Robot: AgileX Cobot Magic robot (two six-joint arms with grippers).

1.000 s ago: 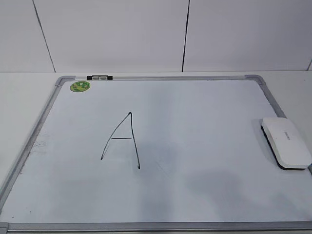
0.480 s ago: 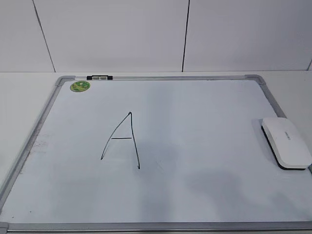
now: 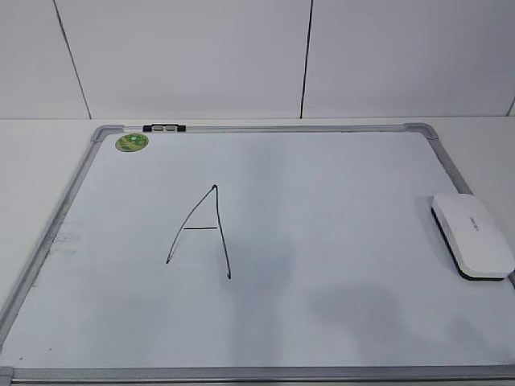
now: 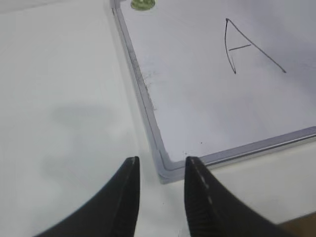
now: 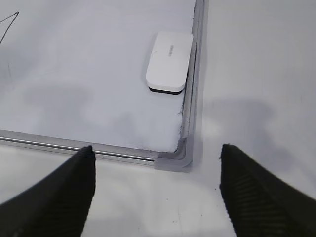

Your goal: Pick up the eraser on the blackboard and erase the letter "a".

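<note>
The blackboard lies flat, white with a grey frame. The white eraser rests on it at the right edge, untouched; it also shows in the right wrist view. A tall capital "A" is drawn left of centre. No small lowercase "a" shows in any view. Neither gripper appears in the exterior view. My left gripper is open and empty, jaws a little apart, above the board's near left corner. My right gripper is wide open and empty above the near right corner, well short of the eraser.
A round green magnet sits at the board's far left corner beside a black-and-silver clip on the far edge. White tabletop surrounds the board. A white panelled wall stands behind.
Faint shadows on the near part of the board have shifted slightly. The eraser, the capital "A" and the magnet have not moved.
</note>
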